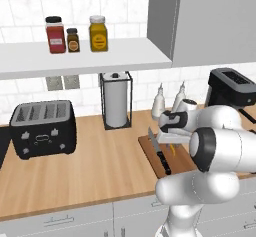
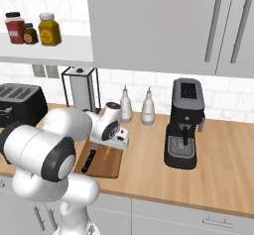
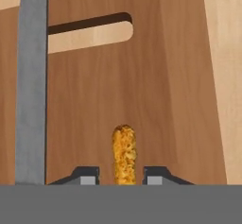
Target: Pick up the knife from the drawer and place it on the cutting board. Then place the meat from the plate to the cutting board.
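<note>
Orange-tan meat (image 3: pixel 124 154) lying flat between gripper (image 3: pixel 121 176) tips, jaws apart, not pinching. Knife (image 1: pixel 159 151) flat on board (image 3: pixel 165 100), left of meat.

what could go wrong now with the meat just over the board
1. The small orange-tan piece of meat sits between the hand's parted fingertips; whether it rests on the reddish-brown wooden cutting board is unclear, so it might lift with the hand.
2. The silver-bladed, black-handled knife lies beside it, so a sideways retreat could nudge it.
</note>
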Robot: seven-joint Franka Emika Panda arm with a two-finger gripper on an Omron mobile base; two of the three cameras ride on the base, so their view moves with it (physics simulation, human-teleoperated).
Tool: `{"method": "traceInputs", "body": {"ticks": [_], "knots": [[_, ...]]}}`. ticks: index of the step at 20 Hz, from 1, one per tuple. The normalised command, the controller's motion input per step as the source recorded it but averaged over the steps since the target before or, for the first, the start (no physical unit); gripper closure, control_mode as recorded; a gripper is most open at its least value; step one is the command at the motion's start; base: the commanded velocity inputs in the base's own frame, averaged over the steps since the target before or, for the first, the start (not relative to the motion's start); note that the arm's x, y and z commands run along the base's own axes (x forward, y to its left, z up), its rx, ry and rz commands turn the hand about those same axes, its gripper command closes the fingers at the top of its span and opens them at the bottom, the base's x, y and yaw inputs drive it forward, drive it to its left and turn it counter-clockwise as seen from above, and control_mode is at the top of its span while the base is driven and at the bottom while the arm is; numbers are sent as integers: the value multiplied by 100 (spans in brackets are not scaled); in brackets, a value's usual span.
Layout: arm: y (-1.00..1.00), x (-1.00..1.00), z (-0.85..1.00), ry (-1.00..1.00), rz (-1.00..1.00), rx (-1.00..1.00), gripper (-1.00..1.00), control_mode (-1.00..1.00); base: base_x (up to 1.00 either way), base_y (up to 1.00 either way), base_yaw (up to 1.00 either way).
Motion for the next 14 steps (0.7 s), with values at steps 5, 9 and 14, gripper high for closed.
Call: {"method": "traceInputs", "body": {"ticks": [5,9,14], "knots": [[0,0,12,1,0,0,-100,-100,0,0,0],[0,-19,58,0,0,1,-100,-100,0,0,0],[0,-74,80,0,2,3,-100,-100,0,0,0]]}}
